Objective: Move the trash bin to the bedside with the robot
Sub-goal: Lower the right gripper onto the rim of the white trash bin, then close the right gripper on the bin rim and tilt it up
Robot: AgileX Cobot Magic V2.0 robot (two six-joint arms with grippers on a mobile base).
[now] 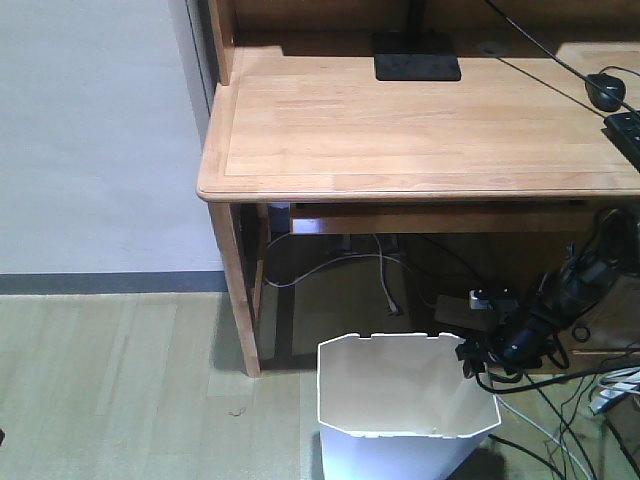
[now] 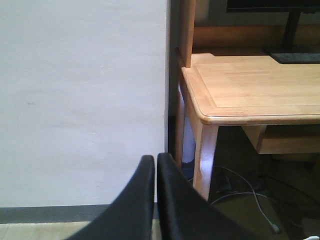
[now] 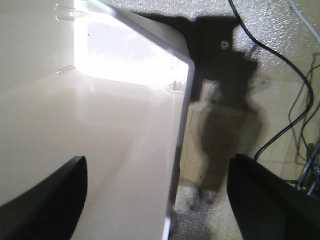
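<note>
1. right gripper [image 3: 159, 165] – jaws apart, clamped on nothing yet. One of its fingers [image 3: 50, 200] hangs inside the trash bin [image 1: 395, 458], the other outside, so the side wall runs up between them
2. Grip spot: in the front view that is the rim at about 3 o'clock of the bin. Looks like a fair place to pinch, wall well down between the jaws and not just the lip
3. Handling, a judgement: thin white plastic, nothing seen inside, so probably light. The wall is glossy and likely slippery, and it may flex when squeezed. Held on one side only, the bin will probably tilt or swing, so sliding it along the floor [image 1: 120, 380] seems safer than a high lift
4. right arm [image 1: 560, 300] – comes in low from 3 o'clock, under the desk [image 1: 400, 130] edge, sloping down to the rim, cables [image 1: 545, 410] trailing around it
5. Bin location: upright on the floor at 6 o'clock of the front view, just in front of the desk, near its left leg. Loose cables lie on the floor at its 3 o'clock and could snag
6. left gripper [image 2: 155, 159] – jaws together, holding nothing, raised and facing the wall [image 2: 80, 100] and the desk corner, away from the bin
7. Bedside not in view in any camera – carry not begun
</note>
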